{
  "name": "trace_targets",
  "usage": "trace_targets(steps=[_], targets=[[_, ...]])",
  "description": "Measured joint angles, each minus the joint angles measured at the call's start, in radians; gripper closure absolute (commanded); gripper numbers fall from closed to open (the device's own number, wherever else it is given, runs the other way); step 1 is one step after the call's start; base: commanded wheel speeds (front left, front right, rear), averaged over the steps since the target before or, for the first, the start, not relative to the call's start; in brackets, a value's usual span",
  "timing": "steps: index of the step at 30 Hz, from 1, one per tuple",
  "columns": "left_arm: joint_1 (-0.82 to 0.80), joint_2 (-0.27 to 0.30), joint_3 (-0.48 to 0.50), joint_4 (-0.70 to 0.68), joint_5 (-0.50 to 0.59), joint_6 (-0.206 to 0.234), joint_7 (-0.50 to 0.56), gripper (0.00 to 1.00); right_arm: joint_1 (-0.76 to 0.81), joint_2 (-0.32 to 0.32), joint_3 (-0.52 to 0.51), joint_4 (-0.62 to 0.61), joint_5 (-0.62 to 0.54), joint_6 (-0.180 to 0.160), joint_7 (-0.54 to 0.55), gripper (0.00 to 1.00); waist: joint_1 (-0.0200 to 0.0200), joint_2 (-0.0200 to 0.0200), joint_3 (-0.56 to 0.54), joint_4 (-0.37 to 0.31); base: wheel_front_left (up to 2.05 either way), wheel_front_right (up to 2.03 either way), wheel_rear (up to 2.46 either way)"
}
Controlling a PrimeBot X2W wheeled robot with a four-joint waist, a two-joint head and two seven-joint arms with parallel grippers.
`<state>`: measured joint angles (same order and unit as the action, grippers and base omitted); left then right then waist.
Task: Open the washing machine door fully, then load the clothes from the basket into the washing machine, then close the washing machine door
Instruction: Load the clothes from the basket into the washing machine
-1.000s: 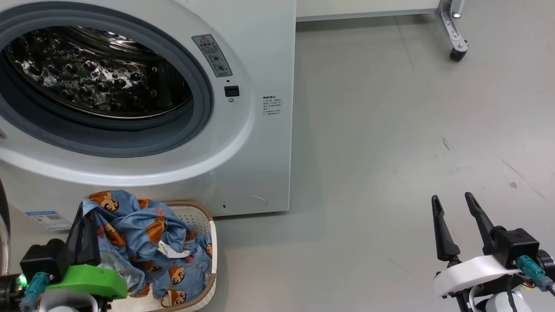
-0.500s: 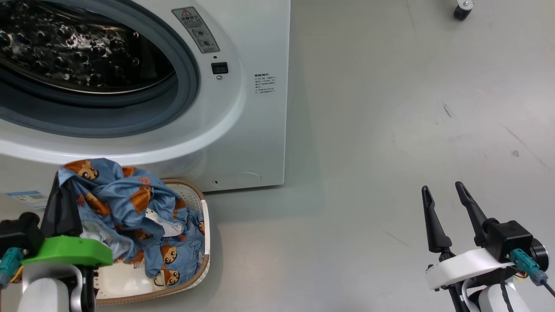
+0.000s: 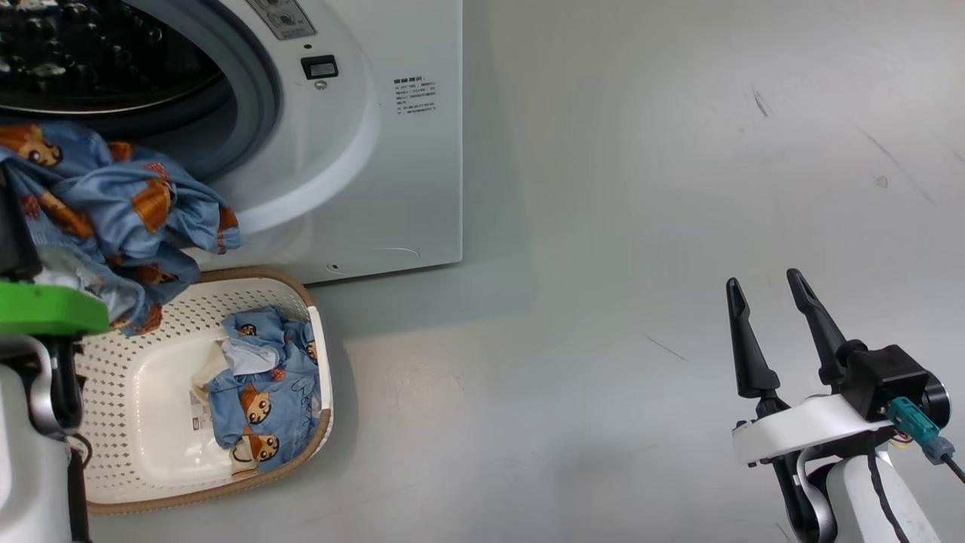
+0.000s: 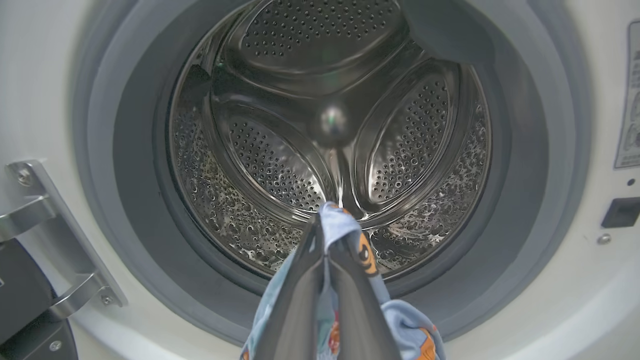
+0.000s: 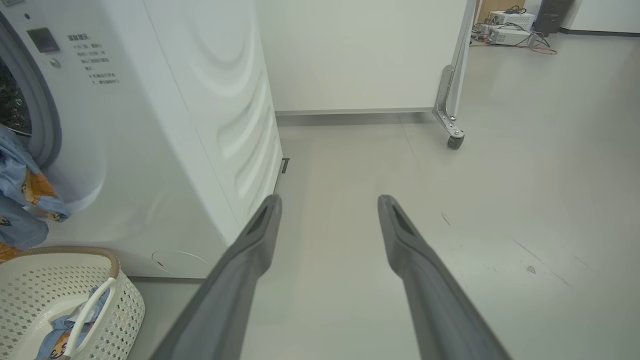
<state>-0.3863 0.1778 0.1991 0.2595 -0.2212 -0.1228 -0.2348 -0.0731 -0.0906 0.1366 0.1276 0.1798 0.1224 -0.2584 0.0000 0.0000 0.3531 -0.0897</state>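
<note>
The washing machine stands straight ahead of my left gripper, its drum open beyond the fingertips. The basket sits below the hand, with one garment left inside. The left gripper is clamped on a bunch of the clothes, which hang beneath it. I'd reach well past the grey seal before releasing, though I can't quite tell how far the cloth trails. My right gripper waits off to the side, jaws apart and empty.

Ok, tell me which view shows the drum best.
The left wrist view: it looks straight into the drum, showing its perforated back wall and paddles, with the held clothes covering a bit low down. The head view catches a dark corner of the drum; the right wrist view, a sliver at its left edge.
</note>
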Motion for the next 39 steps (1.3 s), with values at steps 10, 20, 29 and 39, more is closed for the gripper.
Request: trace_targets(steps=[10, 20, 29, 39], targets=[[-0.155, 0.061, -0.003, 0.059, -0.003, 0.000, 0.060, 1.00, -0.026, 0.011, -0.001, -0.006, 0.005, 0.000, 0.000, 0.00, 0.0000, 0.0000, 0.082, -0.040, 0.00, 0.00, 0.00], [-0.321, 0.098, 0.025, 0.151, -0.080, 0.000, 0.190, 1.00, -0.033, 0.024, -0.008, 0.006, 0.031, 0.000, 0.000, 0.00, 0.0001, 0.0000, 0.184, -0.068, 0.00, 0.00, 0.00], [-0.457, 0.157, 0.012, 0.205, -0.080, 0.000, 0.309, 1.00, -0.065, 0.028, -0.008, 0.000, 0.031, 0.000, 0.000, 0.00, 0.0001, 0.0000, 0.279, -0.090, 0.00, 0.00, 0.00], [-0.605, 0.191, -0.012, 0.255, -0.115, -0.001, 0.415, 1.00, -0.089, 0.031, -0.003, -0.003, 0.032, 0.000, 0.000, 0.00, 0.0001, 0.0000, 0.382, -0.106, 0.00, 0.00, 0.00]])
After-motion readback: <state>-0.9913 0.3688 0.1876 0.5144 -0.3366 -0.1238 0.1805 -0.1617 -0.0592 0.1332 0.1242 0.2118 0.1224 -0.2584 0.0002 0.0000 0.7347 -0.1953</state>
